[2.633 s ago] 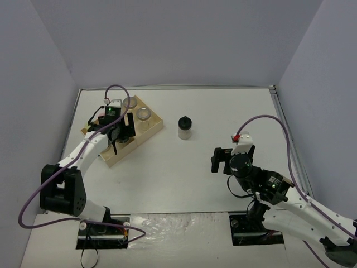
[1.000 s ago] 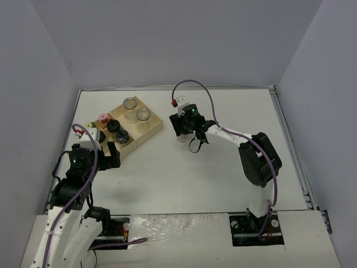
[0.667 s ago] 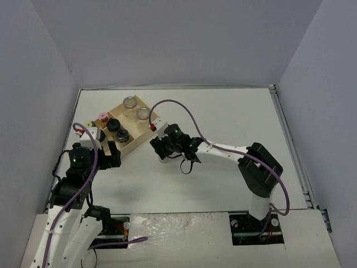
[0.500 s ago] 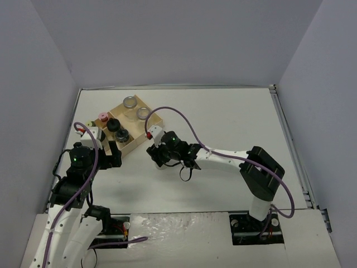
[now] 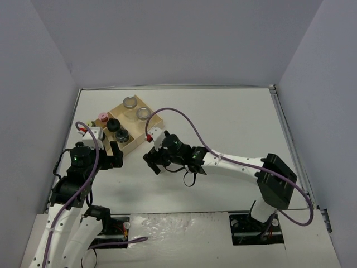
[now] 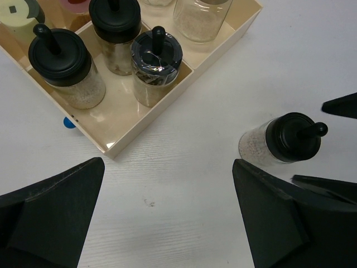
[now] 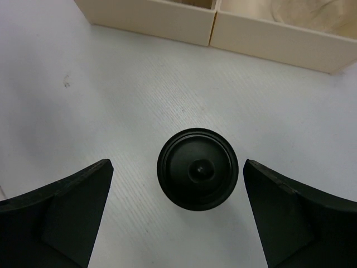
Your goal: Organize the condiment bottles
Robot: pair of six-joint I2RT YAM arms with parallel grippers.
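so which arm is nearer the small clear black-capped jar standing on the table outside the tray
Right. The right arm's fingers, open, flank the small clear black-capped jar from above; the left arm's fingers hang farther off, jar to their right.

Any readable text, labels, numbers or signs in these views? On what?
None readable: no words, brands or numbers on the jars or the tray.
Only unlettered marks: a blue dot at the tray's outer wall, and a dark square on the yellow-green cap.
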